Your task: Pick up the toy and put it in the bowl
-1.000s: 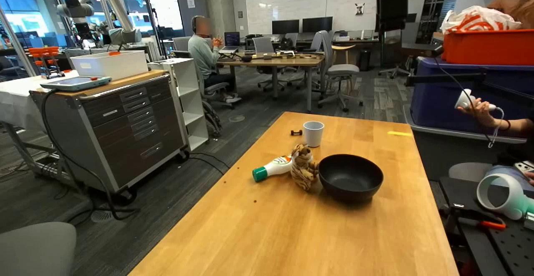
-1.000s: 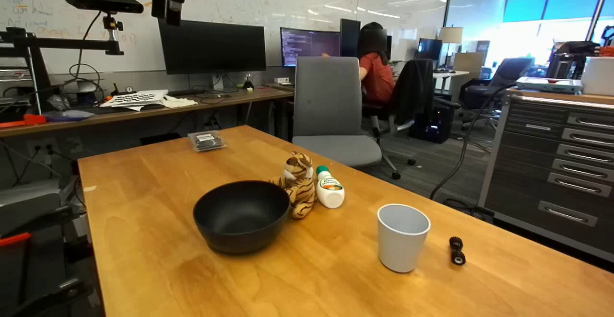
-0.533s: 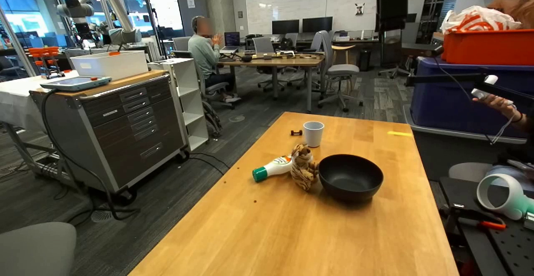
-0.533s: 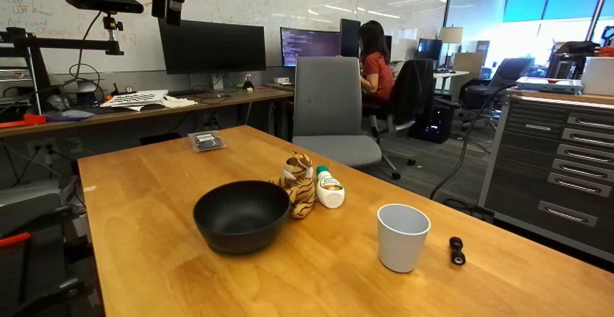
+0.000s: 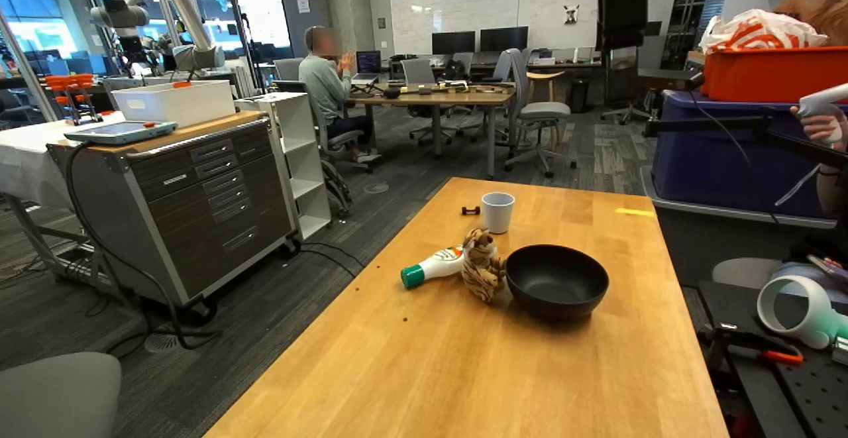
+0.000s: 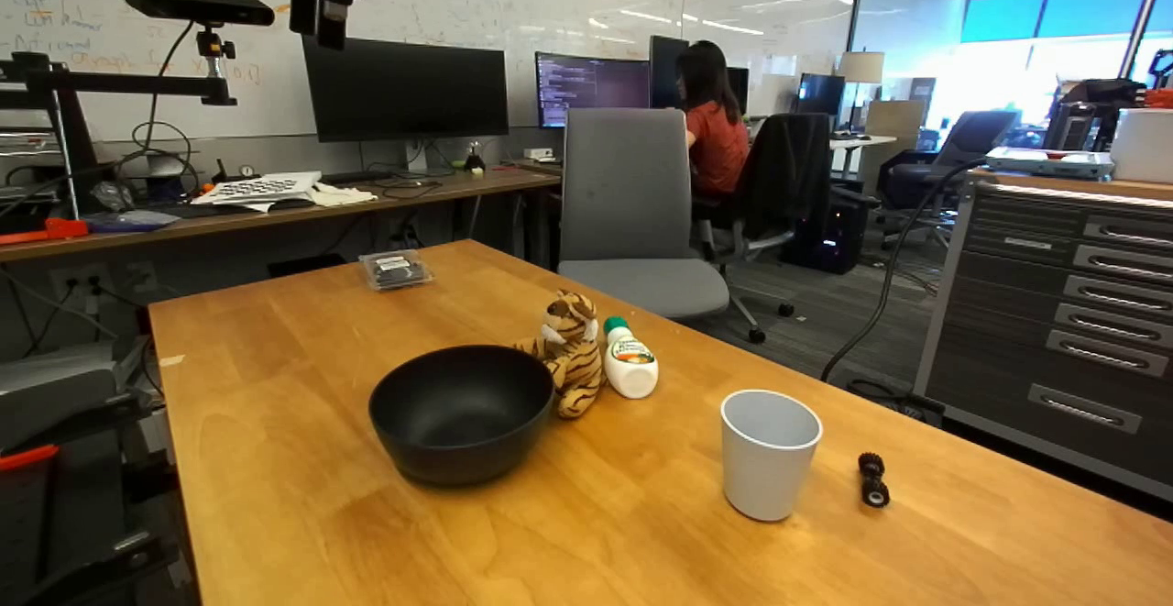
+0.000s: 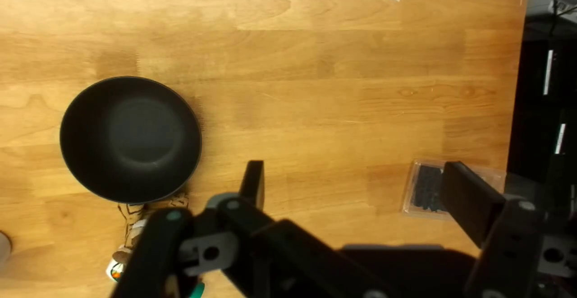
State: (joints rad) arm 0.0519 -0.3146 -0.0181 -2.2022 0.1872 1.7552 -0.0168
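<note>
The toy, a small brown-and-tan striped tiger plush, sits upright on the wooden table in both exterior views. It is right beside the black bowl, close against its outer side. The bowl stands upright and its inside shows nothing in it. In the wrist view the bowl is at the left, and the toy is below it, partly hidden by a gripper finger. My gripper is wide open and empty, high above the table, off to the bowl's side. Its dark fingers show at the top of an exterior view.
A white bottle with a green cap lies beside the toy. A white cup and a small black dumbbell-shaped piece stand farther along. A clear plastic box lies near the table's end, partly behind a finger in the wrist view.
In an exterior view a person's hand with a white controller has moved to the right and up. The toy, the bowl and my gripper show no visible movement.
</note>
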